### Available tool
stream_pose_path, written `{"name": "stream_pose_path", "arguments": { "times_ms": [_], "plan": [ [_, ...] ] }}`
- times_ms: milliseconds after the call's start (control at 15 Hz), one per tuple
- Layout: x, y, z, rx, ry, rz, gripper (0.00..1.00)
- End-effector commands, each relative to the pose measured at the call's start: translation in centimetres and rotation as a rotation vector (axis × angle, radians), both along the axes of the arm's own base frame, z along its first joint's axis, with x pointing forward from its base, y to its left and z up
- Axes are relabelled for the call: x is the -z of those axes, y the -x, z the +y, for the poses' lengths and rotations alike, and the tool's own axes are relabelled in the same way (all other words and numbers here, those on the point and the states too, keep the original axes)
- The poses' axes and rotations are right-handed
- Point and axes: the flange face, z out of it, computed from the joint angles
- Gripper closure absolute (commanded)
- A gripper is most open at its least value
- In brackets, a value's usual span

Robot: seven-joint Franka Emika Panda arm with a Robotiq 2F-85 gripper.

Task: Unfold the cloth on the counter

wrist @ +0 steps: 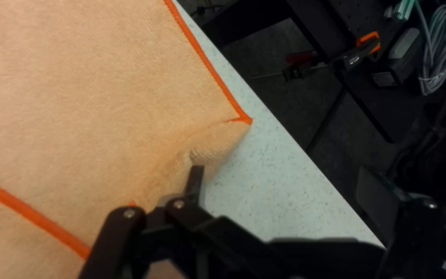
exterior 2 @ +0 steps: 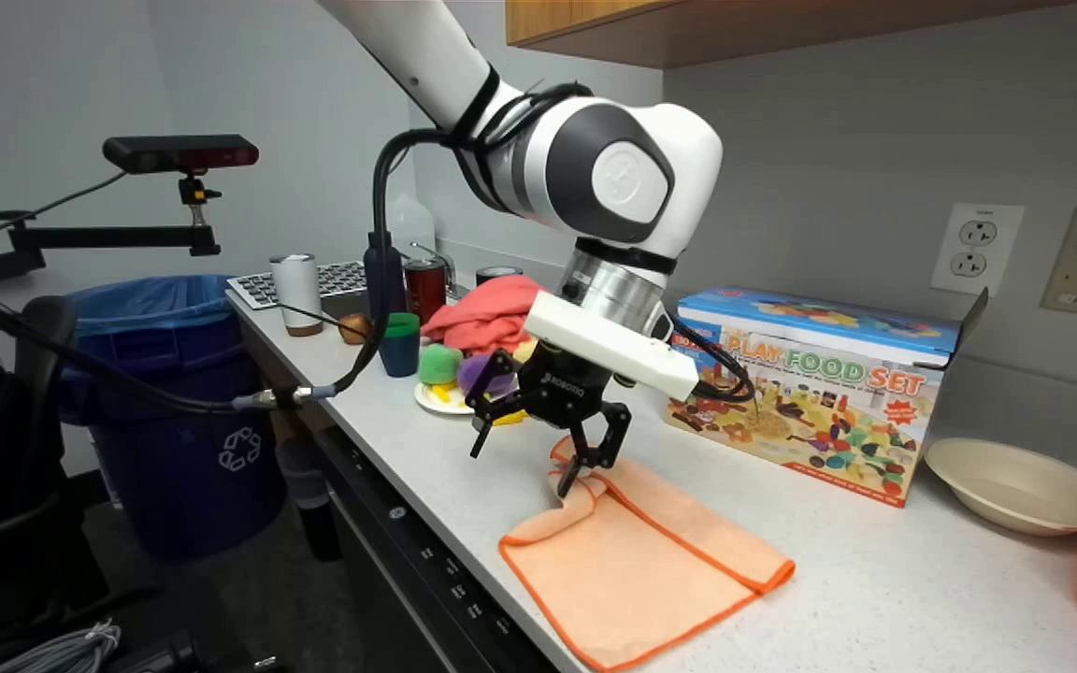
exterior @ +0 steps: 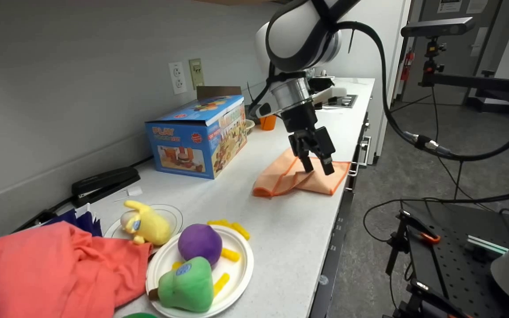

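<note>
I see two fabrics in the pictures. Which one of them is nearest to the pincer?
The orange cloth: the pincer overlaps it in every view. The red fabric lies bunched farther away, beside the plate.

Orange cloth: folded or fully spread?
Partly folded: the cloth lies flattish on the counter, but a hem crosses its face, suggesting overlapping layers, and the end by the gripper is rumpled.
</note>
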Motion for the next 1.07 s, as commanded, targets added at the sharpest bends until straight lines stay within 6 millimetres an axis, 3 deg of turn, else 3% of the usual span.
{"name": "stream_pose_path", "arguments": {
  "times_ms": [0, 333, 1000],
  "plan": [
    [2.4, -0.9, 0.5, 0.045, 0.063, -0.061, 0.0],
    [3.5, -2.2, -0.9, 0.127, 0.207, -0.221, 0.0],
    [1.1, -1.5, -4.3, 0.204, 0.276, -0.227, 0.0]
  ]
}}
